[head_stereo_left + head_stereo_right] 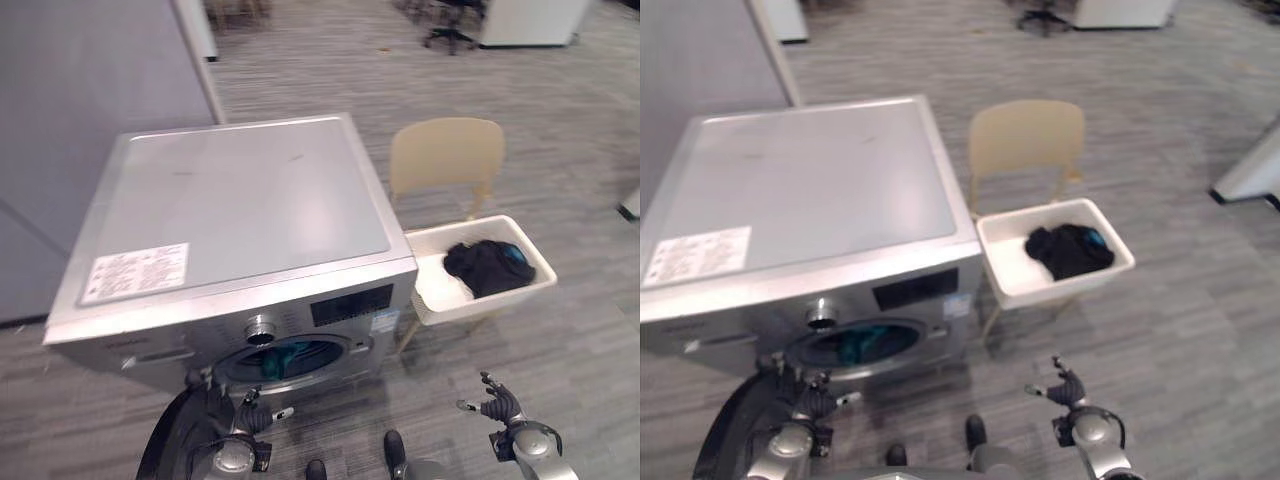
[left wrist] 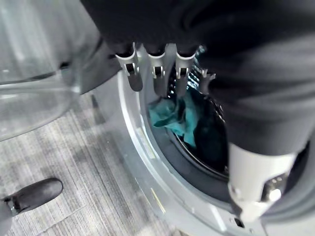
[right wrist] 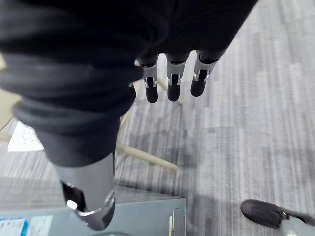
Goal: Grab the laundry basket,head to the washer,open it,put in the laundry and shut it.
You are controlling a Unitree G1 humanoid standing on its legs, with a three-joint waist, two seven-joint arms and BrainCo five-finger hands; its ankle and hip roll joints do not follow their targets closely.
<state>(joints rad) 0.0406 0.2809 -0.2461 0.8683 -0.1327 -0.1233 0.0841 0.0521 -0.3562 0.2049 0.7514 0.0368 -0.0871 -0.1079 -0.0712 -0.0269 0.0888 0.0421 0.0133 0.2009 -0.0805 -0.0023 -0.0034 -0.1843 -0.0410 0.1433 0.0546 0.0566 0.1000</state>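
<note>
The right hand (image 3: 170, 81) hangs with relaxed fingers above grey floor (image 3: 246, 123), near pale chair legs (image 3: 145, 156).

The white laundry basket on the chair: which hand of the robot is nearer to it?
Right. The right hand hovers open over the floor just in front of the basket; the left hand is farther off, by the washer's open door.

Silver washer (image 1: 240, 235), door open, teal laundry inside; white basket (image 1: 487, 295) beside.
</note>
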